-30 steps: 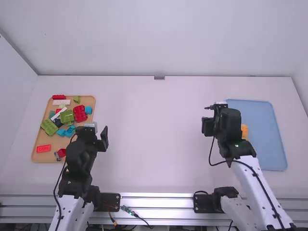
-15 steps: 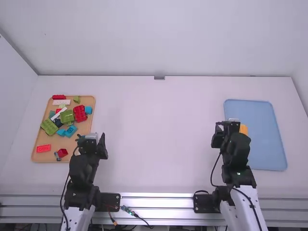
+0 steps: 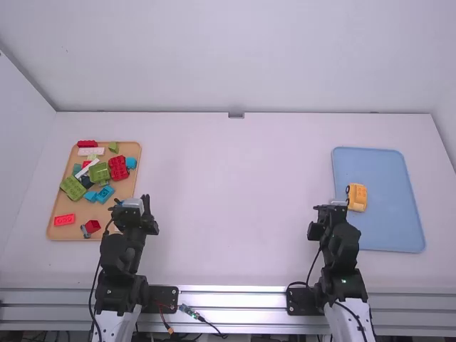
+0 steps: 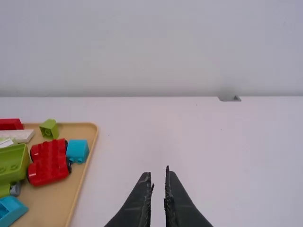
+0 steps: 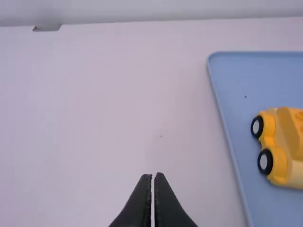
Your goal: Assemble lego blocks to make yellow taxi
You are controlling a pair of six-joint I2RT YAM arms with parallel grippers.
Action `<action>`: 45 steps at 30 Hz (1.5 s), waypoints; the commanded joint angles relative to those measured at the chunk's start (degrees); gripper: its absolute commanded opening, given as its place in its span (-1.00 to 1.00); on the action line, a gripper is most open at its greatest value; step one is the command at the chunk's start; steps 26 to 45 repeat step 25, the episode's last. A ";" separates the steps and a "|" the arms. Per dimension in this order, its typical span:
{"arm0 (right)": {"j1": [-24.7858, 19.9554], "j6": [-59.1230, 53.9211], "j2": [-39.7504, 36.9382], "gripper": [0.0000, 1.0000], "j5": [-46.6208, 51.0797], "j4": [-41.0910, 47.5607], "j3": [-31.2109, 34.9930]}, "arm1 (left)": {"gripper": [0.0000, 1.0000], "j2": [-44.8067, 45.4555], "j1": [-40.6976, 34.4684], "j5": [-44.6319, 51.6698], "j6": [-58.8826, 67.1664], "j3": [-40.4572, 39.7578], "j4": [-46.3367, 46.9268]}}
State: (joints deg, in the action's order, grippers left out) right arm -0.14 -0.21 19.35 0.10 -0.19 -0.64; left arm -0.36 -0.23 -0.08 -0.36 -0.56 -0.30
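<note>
A yellow toy car [image 3: 358, 197] with black wheels stands on the blue tray at the right; in the right wrist view this yellow car [image 5: 283, 142] is cut off by the edge. My right gripper [image 3: 330, 209] is over the tray's near left side, in front of the car; the right wrist view has the gripper [image 5: 153, 175] shut, holding nothing. My left gripper [image 3: 134, 204] stands beside the wooden tray's near right part. In the left wrist view the same gripper [image 4: 159, 173] is slightly open, a narrow gap between its fingers and nothing in it.
On the wooden tray [image 3: 65, 231] at the left lie several loose blocks: green ones [image 3: 73, 188], a red wheeled one [image 3: 118, 168], blue ones [image 3: 105, 194] and a flat red one [image 3: 64, 219]. The blue tray [image 3: 392, 228] reaches toward the right edge of the table.
My right arm has drawn back toward its base, uncovering the yellow car. The left arm has also pulled back slightly, closer to its base. The blocks and car have stayed put.
</note>
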 commanded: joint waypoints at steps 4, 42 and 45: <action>0.14 0.21 -5.71 -1.00 -0.10 0.19 0.64 | -0.98 0.36 0.23 0.08 0.36 0.56 0.30; 0.14 0.21 -19.33 -1.00 -0.10 0.19 0.64 | -1.00 0.36 0.23 0.08 0.36 0.56 0.30; 0.14 0.21 -19.33 -1.00 -0.10 0.19 0.64 | -1.00 0.36 0.23 0.08 0.36 0.56 0.30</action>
